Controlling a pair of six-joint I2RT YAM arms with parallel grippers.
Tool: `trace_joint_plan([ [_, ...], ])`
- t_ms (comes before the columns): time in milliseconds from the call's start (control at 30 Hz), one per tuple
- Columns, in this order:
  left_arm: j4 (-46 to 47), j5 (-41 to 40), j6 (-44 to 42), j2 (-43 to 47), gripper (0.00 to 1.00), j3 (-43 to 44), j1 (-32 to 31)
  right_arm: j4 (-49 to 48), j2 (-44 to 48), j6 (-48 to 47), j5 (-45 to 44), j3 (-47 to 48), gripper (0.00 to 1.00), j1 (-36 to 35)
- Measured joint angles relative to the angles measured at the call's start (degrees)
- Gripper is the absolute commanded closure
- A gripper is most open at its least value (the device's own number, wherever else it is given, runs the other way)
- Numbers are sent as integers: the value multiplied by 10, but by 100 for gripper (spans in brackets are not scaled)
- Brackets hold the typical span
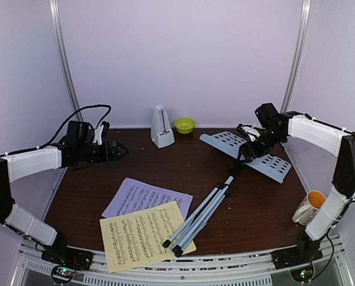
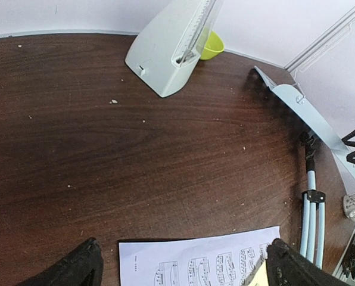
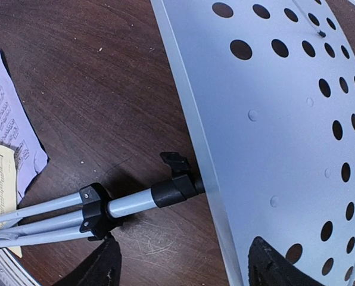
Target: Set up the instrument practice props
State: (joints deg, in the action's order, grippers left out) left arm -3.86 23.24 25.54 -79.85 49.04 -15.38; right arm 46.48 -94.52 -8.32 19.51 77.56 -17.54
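Note:
The white perforated music stand (image 1: 252,154) lies flat at the back right, its folded grey tripod (image 1: 201,214) stretching toward the front edge. My right gripper (image 1: 248,153) is down over the stand's neck, open. One of its fingers (image 3: 103,265) is beside the tripod collar (image 3: 94,208), the other over the plate (image 3: 273,119). The lilac sheet (image 1: 143,196) and the yellow sheet (image 1: 139,235) lie overlapping at the front. The white metronome (image 1: 161,127) stands at the back. My left gripper (image 1: 121,150) hovers open at the left, with nothing between its fingers.
A small green bowl (image 1: 184,124) sits right of the metronome by the back wall. A white mug with an orange inside (image 1: 308,207) stands at the right, next to my right arm's base. White walls close in the brown table (image 1: 165,161).

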Motion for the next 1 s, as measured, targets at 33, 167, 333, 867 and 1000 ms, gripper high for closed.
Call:
trace_joint_plan([
  [33, 1, 1, 1, 0, 2, -2, 0, 2, -7, -4, 2, 6, 34, -2],
  [167, 8, 2, 4, -2, 2, -9, 0, 11, -35, -19, 7, 29, 46, -8],
  [333, 9, 6, 8, -5, 2, -9, 0, 28, -56, -26, 7, 56, 54, -7],
  [867, 38, 25, 12, -37, 2, -9, 0, 33, -111, -46, 4, 86, 79, -7],
  [1000, 42, 26, 13, -48, 2, -9, 0, 34, -111, -52, -18, 87, 91, -7],
])
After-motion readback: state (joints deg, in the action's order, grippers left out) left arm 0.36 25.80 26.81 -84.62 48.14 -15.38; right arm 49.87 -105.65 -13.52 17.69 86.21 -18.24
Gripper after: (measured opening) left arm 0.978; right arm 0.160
